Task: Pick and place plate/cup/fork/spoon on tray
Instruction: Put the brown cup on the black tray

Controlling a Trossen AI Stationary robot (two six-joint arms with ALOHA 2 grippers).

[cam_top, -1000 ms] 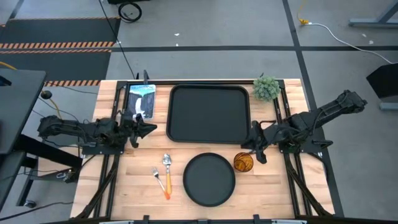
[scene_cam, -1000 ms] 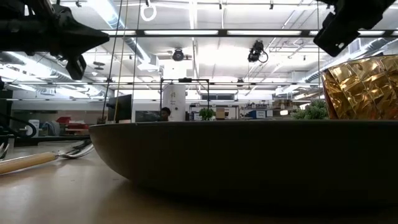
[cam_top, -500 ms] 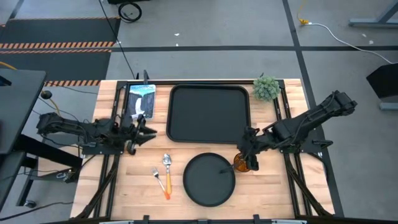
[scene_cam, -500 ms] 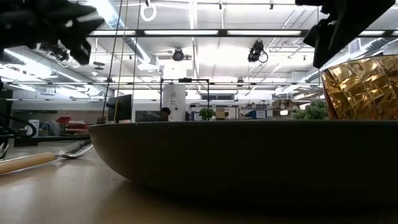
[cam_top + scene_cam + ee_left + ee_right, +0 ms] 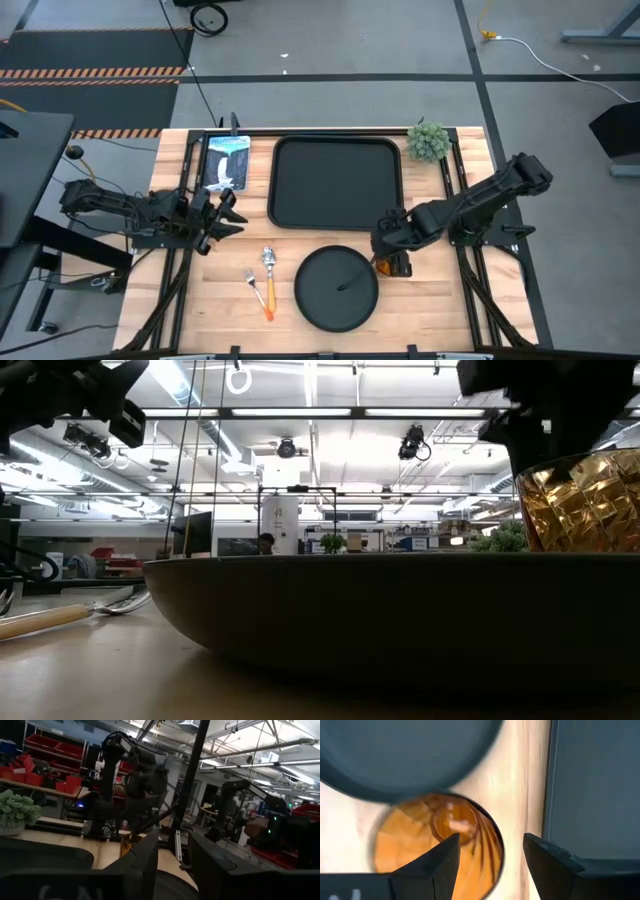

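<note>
The amber cup (image 5: 437, 845) stands upright on the wood next to the round black plate (image 5: 337, 288), which lies flat near the front edge. My right gripper (image 5: 492, 865) is open just above the cup, one finger over its inside and one outside its rim; in the high view (image 5: 386, 252) it covers most of the cup. The low view shows it (image 5: 525, 420) above the cup (image 5: 585, 500). The spoon (image 5: 268, 262) and the fork (image 5: 252, 280) lie left of the plate. The black tray (image 5: 335, 182) lies at the far middle. My left gripper (image 5: 226, 214) is open and empty, left of the tray.
A small green potted plant (image 5: 428, 141) stands at the tray's far right corner. A blue-white picture card (image 5: 227, 160) lies left of the tray. Metal frame rails (image 5: 455, 180) run along both sides of the table.
My right gripper has moved a little toward the table's near edge and gone down over the cup. My left gripper has drawn back a little toward the left edge. The cup, plate, fork and spoon have stayed put.
</note>
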